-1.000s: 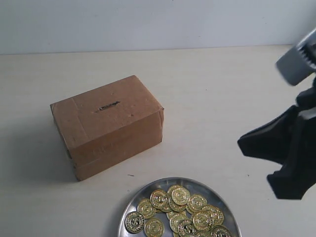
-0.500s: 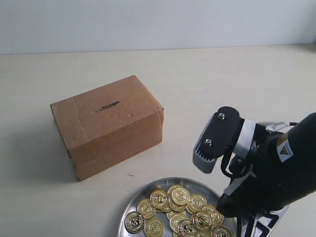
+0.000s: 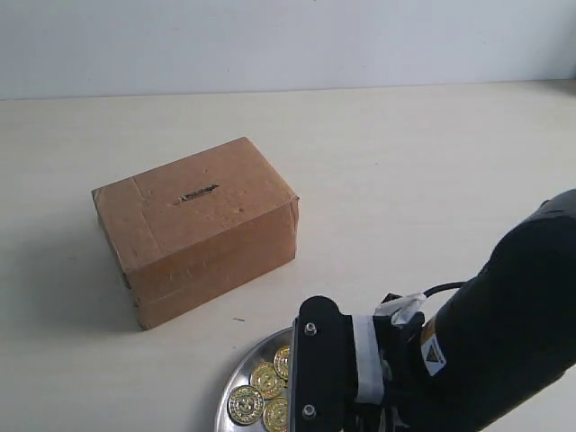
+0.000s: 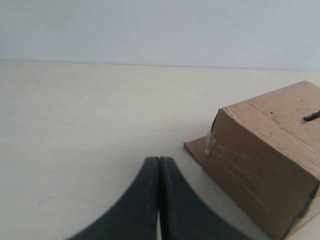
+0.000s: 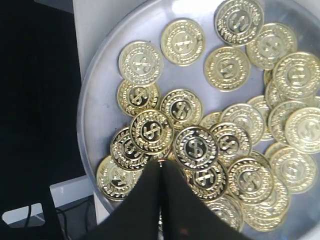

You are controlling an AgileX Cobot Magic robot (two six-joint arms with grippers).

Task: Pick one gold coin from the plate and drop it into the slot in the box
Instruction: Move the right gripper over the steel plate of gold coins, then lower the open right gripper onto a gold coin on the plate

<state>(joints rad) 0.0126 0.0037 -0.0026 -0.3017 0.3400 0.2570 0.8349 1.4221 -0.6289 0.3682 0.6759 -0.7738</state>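
The brown cardboard box (image 3: 198,225) stands left of centre, its dark slot (image 3: 196,193) on top. In front of it lies the silver plate (image 3: 225,407) with several gold coins (image 3: 255,392), mostly hidden by my right arm (image 3: 432,360). In the right wrist view my right gripper (image 5: 161,165) is shut, its tips just over the coins (image 5: 196,147) near the plate's rim (image 5: 83,117), with no coin between the fingers. My left gripper (image 4: 158,160) is shut and empty, well above the table beside the box (image 4: 265,160), whose slot (image 4: 311,116) shows at the edge.
Pale tabletop (image 3: 405,153) surrounds the box, with a white wall (image 3: 288,36) behind. Past the plate's rim in the right wrist view, the table edge (image 5: 75,30) borders a dark area (image 5: 35,100).
My right arm has swung in from the right edge and come down over the plate, covering most of the coins in the exterior view. The box has not moved.
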